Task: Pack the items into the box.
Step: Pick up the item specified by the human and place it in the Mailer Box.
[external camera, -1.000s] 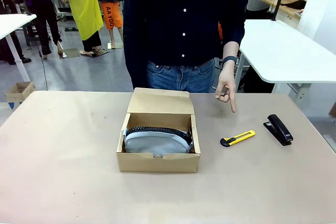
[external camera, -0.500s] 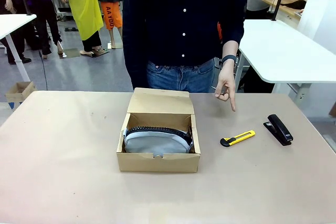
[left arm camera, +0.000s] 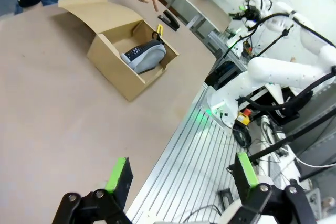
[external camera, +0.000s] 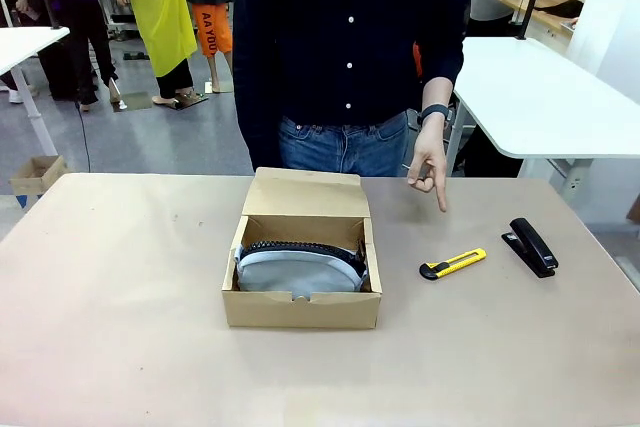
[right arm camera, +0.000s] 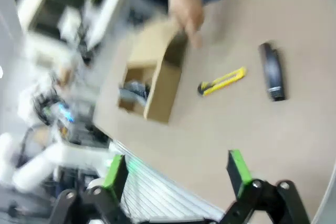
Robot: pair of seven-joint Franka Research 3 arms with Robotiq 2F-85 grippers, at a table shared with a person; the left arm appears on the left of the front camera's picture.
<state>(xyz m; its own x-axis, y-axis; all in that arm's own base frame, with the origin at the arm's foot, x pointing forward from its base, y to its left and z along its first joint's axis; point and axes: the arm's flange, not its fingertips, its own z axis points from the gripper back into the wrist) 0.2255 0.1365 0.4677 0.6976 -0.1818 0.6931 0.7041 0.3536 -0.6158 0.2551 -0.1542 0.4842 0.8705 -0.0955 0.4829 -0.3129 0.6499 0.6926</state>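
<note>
Change: none, scene unmoved | pouch point(external camera: 300, 265): inside box point(external camera: 300, 309) | utility knife point(external camera: 452, 264): on table right of box, unpacked | person's hand point(external camera: 430, 169): forefinger pointing down toward knife, holding nothing | left gripper point(left arm camera: 181, 174), right gripper point(right arm camera: 176, 169): spread wide, empty | pending: knife, stapler.

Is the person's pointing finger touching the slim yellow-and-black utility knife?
Apart: front view shows bare tabletop between the hand and the slim yellow-and-black utility knife.

box point(external camera: 300, 313) at the centre of the counter point(external camera: 120, 327), lid flap point(external camera: 305, 192) raised at its far side; pouch point(external camera: 298, 269) inside the box; utility knife point(external camera: 452, 264) on the counter right of the box; stapler point(external camera: 531, 245) farther right; person point(external camera: 350, 47) behind the far edge.
</note>
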